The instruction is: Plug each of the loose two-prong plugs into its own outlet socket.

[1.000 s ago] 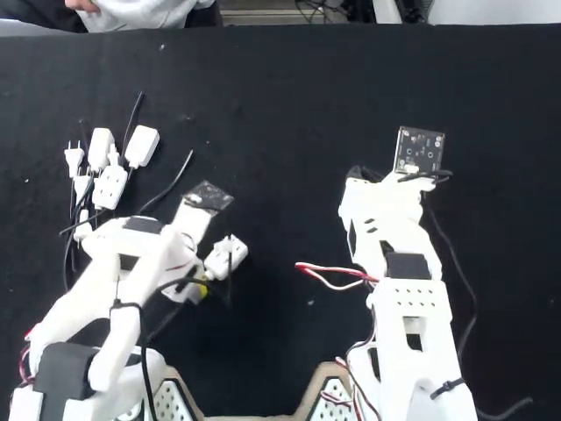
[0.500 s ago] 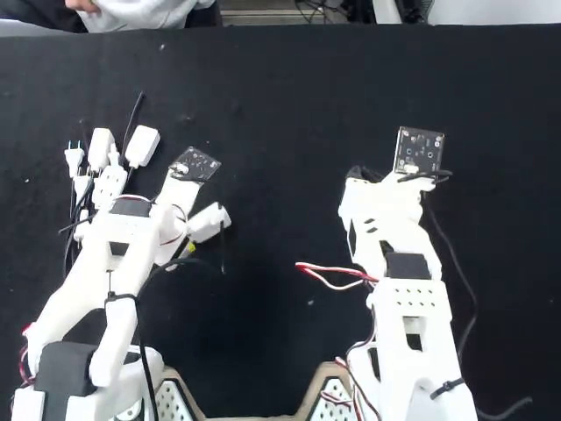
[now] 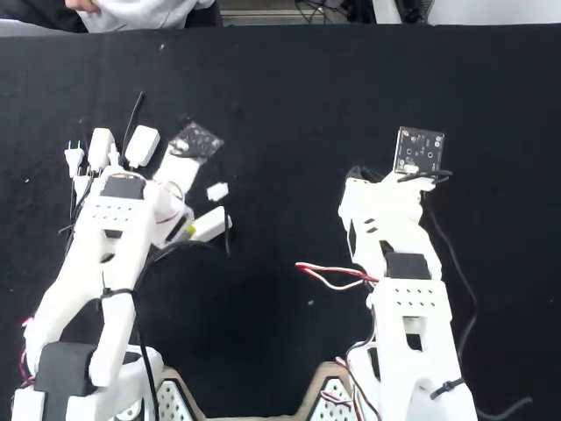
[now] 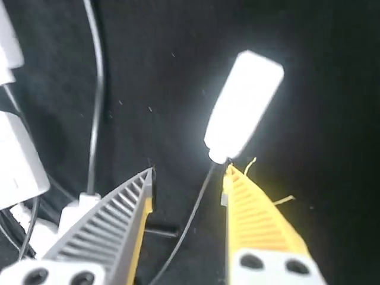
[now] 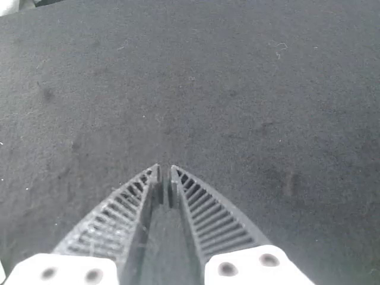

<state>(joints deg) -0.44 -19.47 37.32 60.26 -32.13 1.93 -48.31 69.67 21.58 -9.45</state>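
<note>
The black counter (image 3: 289, 88) spreads under both of my arms. My right arm (image 3: 403, 281) lies stretched over its right half, well apart from anything white. My left arm (image 3: 105, 254) reaches up the left side, and its wrist ends just beside the cluster of white plugs and socket blocks (image 3: 110, 158) near the far left corner.

My left pincer (image 4: 189, 173) stands apart, one finger grey-white and the other yellow, and nothing is gripped between them. My right pincer (image 5: 165, 172) has its fingers drawn together to a thin slit. It holds nothing and hangs over bare black cloth.

The loose socket block, a long, bright white body, lies on the counter just past the tips of my left pincer, nearer the yellow finger. I cannot tell whether that tip touches its near end. The socket block is set apart from the cluster, whose blocks show at the side of my left wrist view. Its thin black cord (image 4: 190, 208) runs back from its near end through the gap between my open fingers.
</note>
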